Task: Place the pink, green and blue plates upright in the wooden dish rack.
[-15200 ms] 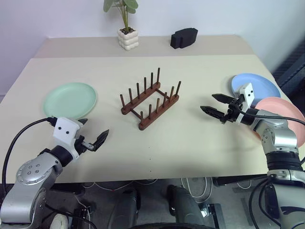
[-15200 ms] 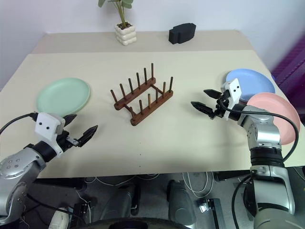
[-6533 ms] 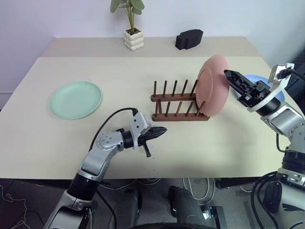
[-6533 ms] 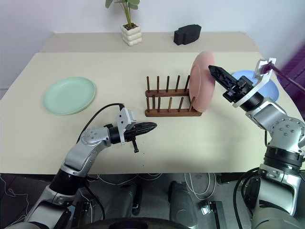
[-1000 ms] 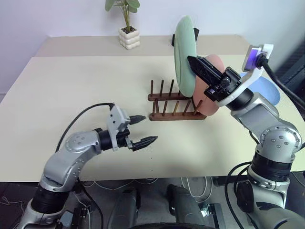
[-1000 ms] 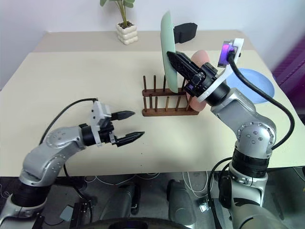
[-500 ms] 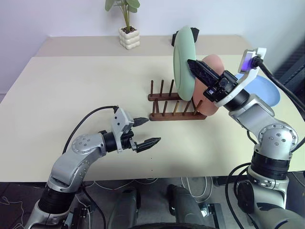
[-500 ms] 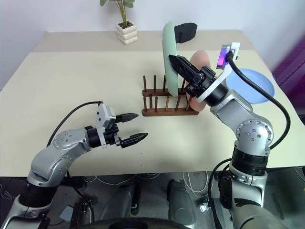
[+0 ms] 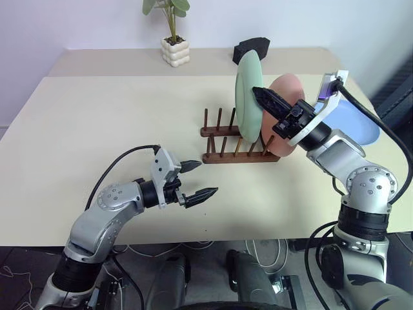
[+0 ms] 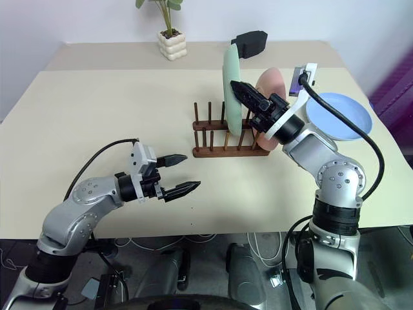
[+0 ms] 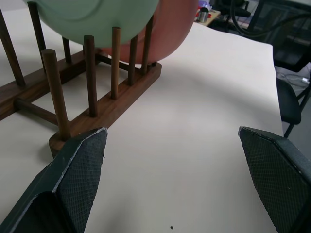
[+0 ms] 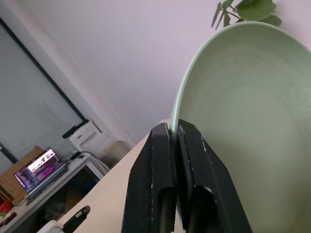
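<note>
1. Beige table (image 9: 97,116), frame centre: wooden dish rack (image 9: 239,145), pink plate (image 9: 288,110) already slotted.
2. Right gripper (image 9: 263,97) clamps green plate (image 9: 248,93), lowering it next; aim between pegs.
3. Left gripper (image 9: 197,179) spread, empty.

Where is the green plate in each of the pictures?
Left eye view: green plate upright right of centre, over the wooden dish rack, pinched by the right hand.
Right eye view: centre, upper half.
Left wrist view: its lower edge at the top, behind the pegs.
Right wrist view: big on the right side.
Shared landmark: the pink plate beside it.
</note>
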Tool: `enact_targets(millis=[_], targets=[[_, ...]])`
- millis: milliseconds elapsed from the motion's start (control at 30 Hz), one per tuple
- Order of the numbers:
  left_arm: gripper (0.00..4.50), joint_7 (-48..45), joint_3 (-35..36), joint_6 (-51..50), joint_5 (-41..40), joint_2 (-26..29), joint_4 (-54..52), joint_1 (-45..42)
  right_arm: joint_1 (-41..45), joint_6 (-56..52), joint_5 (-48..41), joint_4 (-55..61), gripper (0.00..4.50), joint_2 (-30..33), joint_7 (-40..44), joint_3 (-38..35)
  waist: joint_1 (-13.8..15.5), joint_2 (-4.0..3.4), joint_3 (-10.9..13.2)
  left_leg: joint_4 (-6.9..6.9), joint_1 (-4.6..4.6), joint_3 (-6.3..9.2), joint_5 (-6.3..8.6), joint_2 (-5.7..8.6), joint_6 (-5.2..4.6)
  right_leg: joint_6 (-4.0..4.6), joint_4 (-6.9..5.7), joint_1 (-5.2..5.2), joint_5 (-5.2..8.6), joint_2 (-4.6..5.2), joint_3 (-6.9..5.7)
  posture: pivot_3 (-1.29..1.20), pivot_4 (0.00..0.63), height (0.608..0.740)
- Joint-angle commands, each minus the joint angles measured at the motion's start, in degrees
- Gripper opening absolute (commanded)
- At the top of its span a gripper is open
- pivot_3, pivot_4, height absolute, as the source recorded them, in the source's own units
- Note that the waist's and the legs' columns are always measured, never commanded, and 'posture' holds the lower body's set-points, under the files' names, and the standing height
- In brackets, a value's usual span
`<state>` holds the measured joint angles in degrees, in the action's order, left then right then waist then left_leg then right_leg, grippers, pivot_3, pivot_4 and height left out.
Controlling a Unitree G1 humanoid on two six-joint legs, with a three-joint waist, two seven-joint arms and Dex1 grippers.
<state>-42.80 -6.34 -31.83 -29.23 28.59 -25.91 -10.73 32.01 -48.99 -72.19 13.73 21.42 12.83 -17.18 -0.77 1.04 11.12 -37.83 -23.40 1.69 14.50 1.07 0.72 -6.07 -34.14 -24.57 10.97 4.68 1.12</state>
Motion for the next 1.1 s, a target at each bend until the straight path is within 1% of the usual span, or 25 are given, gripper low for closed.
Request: enact_targets(millis=[33,300,400,467,567,633,667,933,1100], targets=[[4.45,0.44,0.52,0.72,-0.42,-0.33,-2.38,-1.06,0.94,0.13,-1.53,-0.13,0.00,-0.16,-1.58,-0.93,-0.01,0.00,0.00,0.00,0.00,0.00,0.00,0.00,0.00,0.00,0.00,0.00,0.00,0.00,0.00,0.00,0.150,0.736],[4.45,0.89,0.41,0.67,-0.58,-0.55,-2.47,-1.32,0.15,-0.02,-2.82,-0.26,0.00,0.14,-2.38,-0.77,-0.03,0.00,0.00,0.00,0.00,0.00,0.00,0.00,0.00,0.00,0.00,0.00,0.00,0.00,0.00,0.00,0.150,0.736],[4.50,1.04,0.48,0.53,-0.63,-0.73,-2.38,-1.51,0.17,0.09,-3.17,-0.47,0.87,0.10,-2.75,-0.87,-0.02,-0.01,0.00,0.00,0.00,0.00,0.00,0.00,0.00,0.00,0.00,0.00,0.00,0.00,0.00,0.00,0.150,0.736],[4.50,1.11,0.53,0.45,-0.69,-0.79,-2.41,-1.47,0.14,0.15,-3.35,-0.50,1.77,0.10,-2.94,-0.99,-0.03,-0.01,0.00,0.00,0.00,0.00,0.00,0.00,0.00,0.00,0.00,0.00,0.00,0.00,0.00,0.00,0.150,0.736],[4.50,1.27,0.53,0.27,-0.81,-0.78,-2.51,-1.45,0.18,0.40,-3.02,-0.51,3.35,0.28,-3.06,-1.04,-0.04,-0.02,0.00,0.00,0.00,0.00,0.00,0.00,-0.01,0.00,0.01,0.00,0.00,0.00,0.00,0.00,0.150,0.736],[4.50,1.33,0.56,0.21,-0.85,-0.74,-2.57,-1.35,0.16,0.51,-2.77,-0.48,4.29,0.37,-3.06,-1.02,-0.03,-0.02,0.00,0.00,0.00,0.00,0.01,0.00,-0.01,0.00,0.01,0.00,0.01,0.00,0.00,0.00,0.150,0.736],[4.50,1.34,0.58,0.17,-0.88,-0.71,-2.59,-1.30,0.15,0.59,-2.57,-0.42,4.41,0.44,-2.96,-0.98,-0.02,-0.02,0.00,0.00,0.00,0.00,0.01,0.00,-0.01,0.00,0.01,0.00,0.00,0.00,0.00,0.00,0.150,0.736],[4.50,1.27,0.55,0.10,-1.01,-0.62,-2.61,-1.13,1.00,1.09,-1.58,0.51,4.41,1.37,-2.10,-1.05,-0.02,-0.02,0.00,0.00,-0.01,0.00,0.01,0.00,-0.01,0.00,0.02,0.00,0.01,0.00,0.00,0.00,0.150,0.736],[4.50,1.07,0.30,0.39,-0.85,-0.77,-2.23,-1.25,2.67,1.63,0.11,1.20,4.41,3.20,-0.99,-0.91,-0.02,-0.02,0.01,0.00,-0.01,0.00,0.01,0.00,-0.01,0.00,0.03,0.00,0.01,0.00,0.00,0.00,0.150,0.736]])
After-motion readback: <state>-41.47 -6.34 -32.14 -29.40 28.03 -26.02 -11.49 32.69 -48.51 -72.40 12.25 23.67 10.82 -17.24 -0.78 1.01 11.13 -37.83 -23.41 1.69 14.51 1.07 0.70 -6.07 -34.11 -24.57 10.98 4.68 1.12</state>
